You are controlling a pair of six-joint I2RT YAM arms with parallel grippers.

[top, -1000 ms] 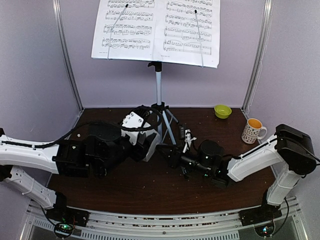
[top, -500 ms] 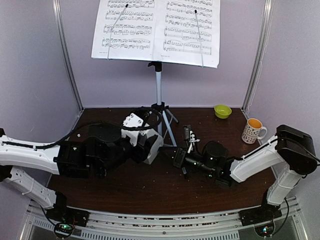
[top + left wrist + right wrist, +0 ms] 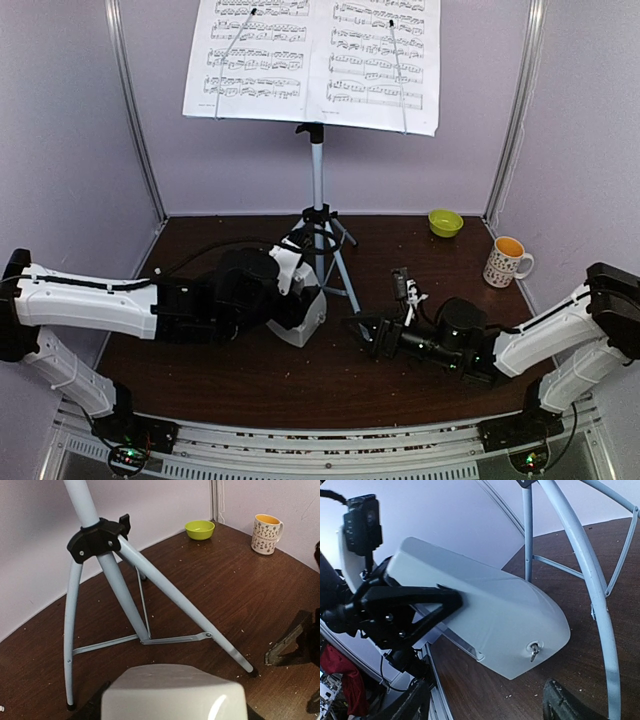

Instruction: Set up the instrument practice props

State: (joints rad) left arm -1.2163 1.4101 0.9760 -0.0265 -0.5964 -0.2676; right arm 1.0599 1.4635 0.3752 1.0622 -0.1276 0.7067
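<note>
Now the left gripper (image 3: 287, 300) is clamped on the white pyramid metronome (image 3: 303, 318), its black fingers (image 3: 427, 602) pressed against the sides. The metronome is held tilted in the air above the middle of the table (image 3: 250, 385), just beside the front left leg of the tripod music stand (image 3: 317, 170). Its small winding key (image 3: 534, 651) faces the right gripper (image 3: 372, 335), which is near the metronome but apart from it, fingers (image 3: 562, 705) spread wide with nothing between them. The stand is upright towards the back edge, two sheet-music pages (image 3: 310, 60) side by side on its desk. A yellow-green bowl (image 3: 445, 222) sits in the back right corner, a white mug (image 3: 507, 262) by the right edge.
</note>
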